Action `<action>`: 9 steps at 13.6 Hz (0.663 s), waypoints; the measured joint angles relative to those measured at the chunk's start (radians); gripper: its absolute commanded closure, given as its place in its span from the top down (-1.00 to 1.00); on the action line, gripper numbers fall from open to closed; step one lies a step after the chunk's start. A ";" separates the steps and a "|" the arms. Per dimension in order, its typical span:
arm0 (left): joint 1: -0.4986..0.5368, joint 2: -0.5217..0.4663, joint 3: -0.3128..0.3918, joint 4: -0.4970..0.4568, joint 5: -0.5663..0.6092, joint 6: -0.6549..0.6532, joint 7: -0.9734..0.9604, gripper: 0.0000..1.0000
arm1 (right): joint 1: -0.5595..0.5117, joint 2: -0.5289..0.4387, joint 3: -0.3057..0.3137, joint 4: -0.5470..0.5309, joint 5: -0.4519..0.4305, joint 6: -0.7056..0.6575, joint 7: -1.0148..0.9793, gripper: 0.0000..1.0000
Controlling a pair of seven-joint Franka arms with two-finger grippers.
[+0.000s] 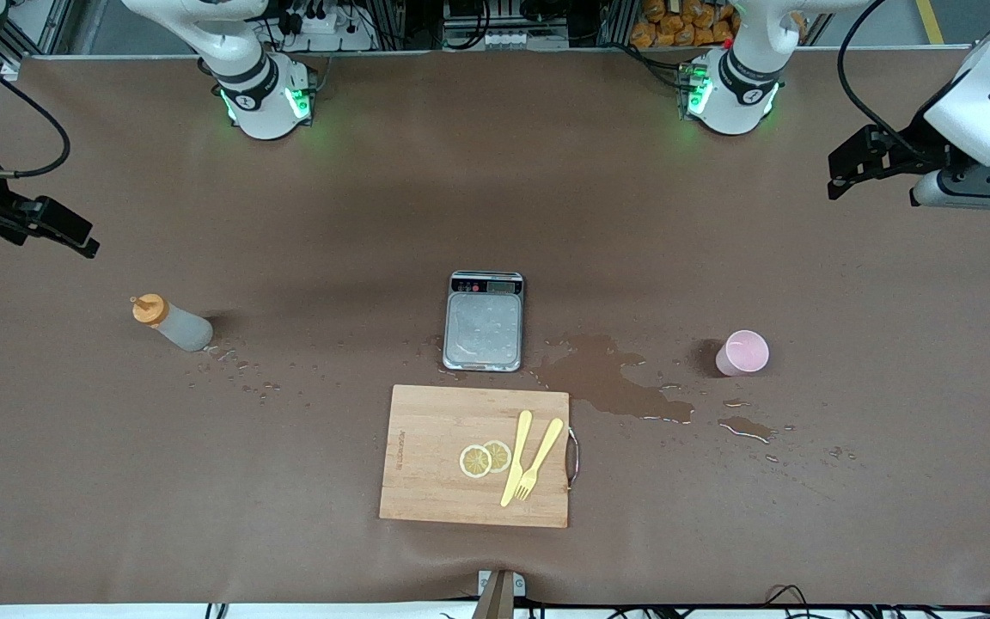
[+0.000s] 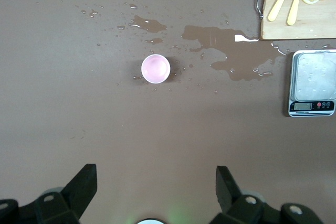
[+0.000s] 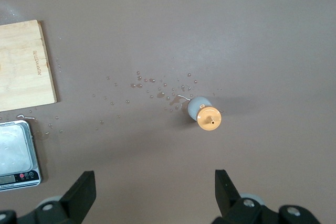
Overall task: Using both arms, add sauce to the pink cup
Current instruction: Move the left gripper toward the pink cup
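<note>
Both hands hang in the air with fingers spread wide, holding nothing. The left hand [image 1: 843, 172] is over the desk [image 1: 495, 189] at the left arm's end, at about 1 o'clock from the pink cup [image 1: 743, 352]. The right hand [image 1: 65, 230] is at 11 o'clock from the sauce [image 1: 171, 321].

The cup stands upright, apparently empty, with puddles [image 1: 615, 383] beside it. The sauce bottle stands upright, with drops beside it. The scale [image 1: 484, 321] lies at 12 o'clock from the cutting board [image 1: 443, 456].
</note>
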 measured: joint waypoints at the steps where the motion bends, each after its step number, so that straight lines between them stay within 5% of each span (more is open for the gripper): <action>1: 0.000 0.000 -0.001 0.000 0.000 0.000 0.000 1.00 | 0.000 0.000 0.000 0.000 0.000 0.000 0.000 1.00; 9: 0.000 0.000 0.002 0.007 -0.002 -0.005 0.000 1.00 | -0.001 0.000 -0.005 0.000 -0.003 -0.001 -0.001 1.00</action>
